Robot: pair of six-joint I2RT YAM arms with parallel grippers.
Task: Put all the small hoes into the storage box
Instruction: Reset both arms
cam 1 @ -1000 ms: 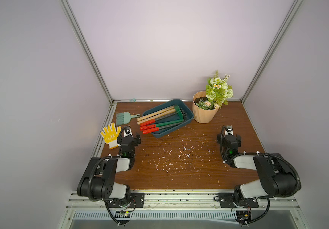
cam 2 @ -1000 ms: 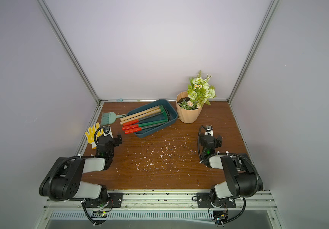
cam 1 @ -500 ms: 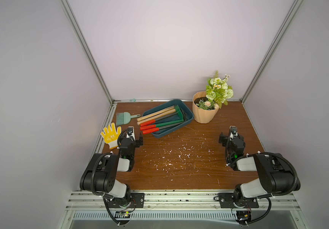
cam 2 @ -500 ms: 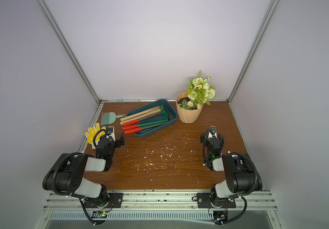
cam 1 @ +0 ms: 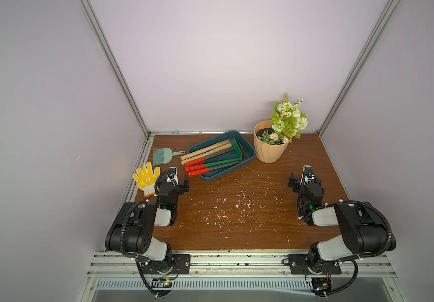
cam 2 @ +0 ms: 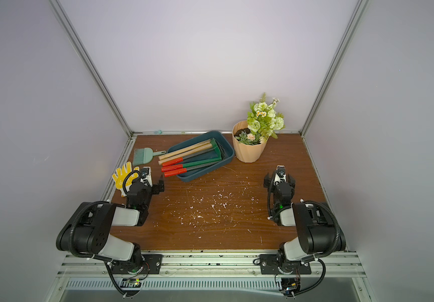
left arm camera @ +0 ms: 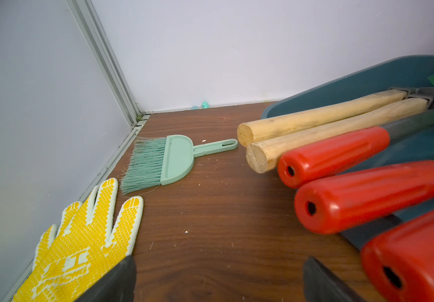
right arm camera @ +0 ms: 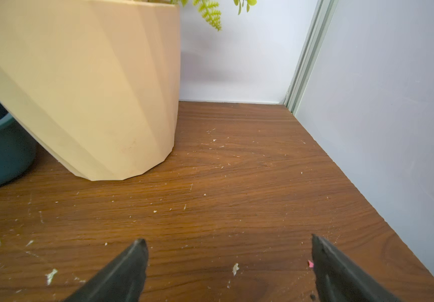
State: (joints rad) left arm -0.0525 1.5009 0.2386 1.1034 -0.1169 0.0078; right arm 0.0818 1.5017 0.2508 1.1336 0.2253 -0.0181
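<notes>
Two arms rest low on the wooden table (cam 1: 236,230). The left gripper (left arm camera: 219,258) and right gripper (right arm camera: 229,239) both hold nothing, jaws spread wide over bare wood.

One storage box (cam 1: 229,171) sits at the back and holds five long tools: two with wooden handles (cam 1: 205,151) and three with red handles (cam 1: 195,168), all poking out over its left rim. The small hoe (cam 1: 234,144), as far as the flat green blade on a red handle shows, lies inside the box. The tool heads overlap at the far end and are hard to separate.

One flowerpot (cam 1: 269,151) stands just beside the box, one brush (cam 1: 164,155) and one yellow glove (cam 1: 146,177) to its left. The left arm covers part of the glove's cuff in both top views. The right wrist view cuts off the pot's top, and the left wrist view cuts off the nearest red handle.
</notes>
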